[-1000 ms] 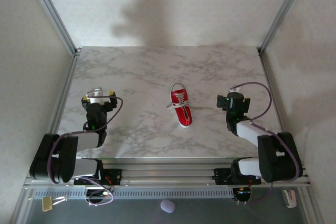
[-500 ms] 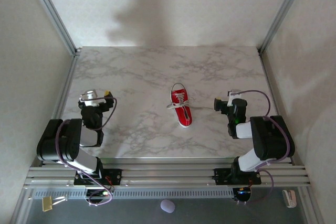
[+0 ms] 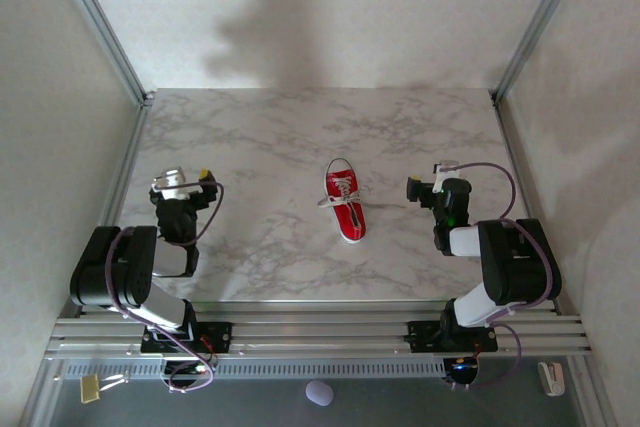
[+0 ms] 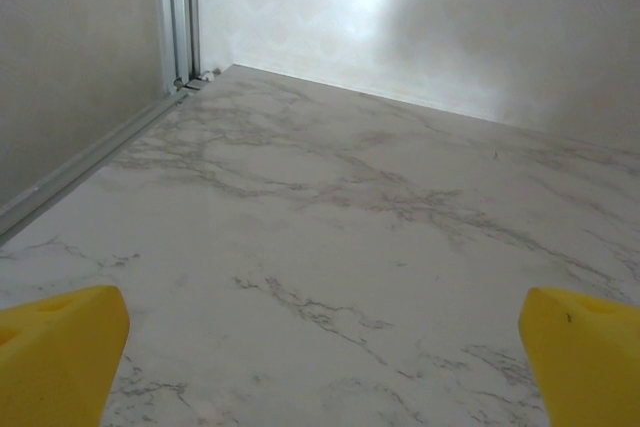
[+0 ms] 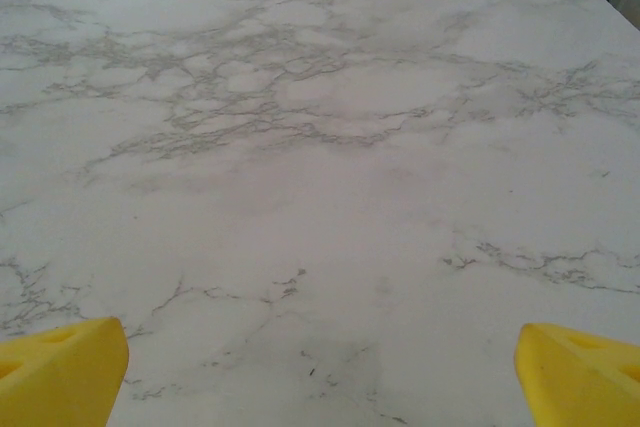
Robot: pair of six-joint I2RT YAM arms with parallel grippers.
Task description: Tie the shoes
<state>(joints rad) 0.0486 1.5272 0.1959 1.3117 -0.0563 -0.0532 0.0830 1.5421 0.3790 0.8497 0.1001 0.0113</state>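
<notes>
Seen from above, a small red canvas sneaker (image 3: 346, 203) lies near the middle of a white, grey-veined marble-look worktop (image 3: 260, 137), a little right of centre. Its white toe cap points toward the far wall. Its open heel end points toward the near edge, where the two arms are bolted. The white laces (image 3: 340, 190) look loose, with one strand trailing onto the worktop at the left of the shoe. The sneaker is too small in this view for any lettering or logo to be read.

The left fingers (image 3: 205, 178) sit well to the left of the sneaker and the right fingers (image 3: 413, 188) well to its right, both apart from it. Both pairs are spread wide and pinch nothing. From the left wrist camera, two yellow pads (image 4: 60, 352) stand at the bottom corners with marble surface between them, and a metal frame post (image 4: 178, 17) runs up the left corner. The right wrist camera shows its own yellow pads (image 5: 60, 362) just as far apart over the marble.
</notes>
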